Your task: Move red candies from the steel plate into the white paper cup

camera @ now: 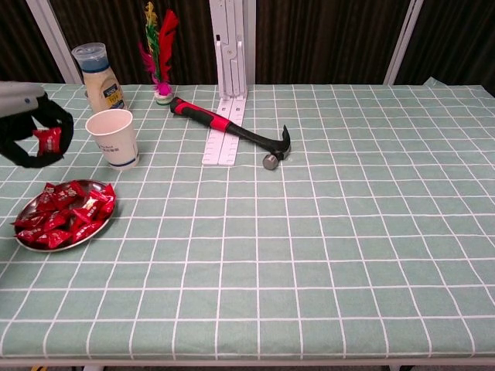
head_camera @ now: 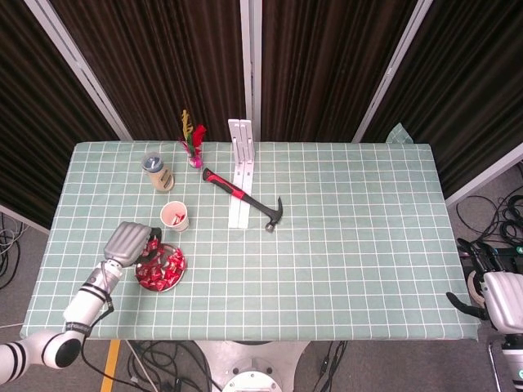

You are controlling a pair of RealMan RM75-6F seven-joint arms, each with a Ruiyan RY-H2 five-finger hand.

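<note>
My left hand (camera: 29,127) hangs above the table, left of the white paper cup (camera: 114,137), and pinches one red candy (camera: 49,141) between its dark fingers. In the head view this left hand (head_camera: 127,243) sits above the upper left rim of the steel plate (head_camera: 174,277). The steel plate (camera: 22,241) lies near the front left edge with a heap of red candies (camera: 68,214) in it. Something red shows inside the white paper cup (head_camera: 175,216). My right hand (head_camera: 495,299) rests off the table at the far right, its dark fingers visible.
A sauce bottle (camera: 98,76) stands behind the cup. A feather shuttlecock (camera: 158,46), a white folding bracket (camera: 230,89) and a red-and-black hammer (camera: 232,132) lie at the back centre. The green checked tablecloth (camera: 348,232) covers the table.
</note>
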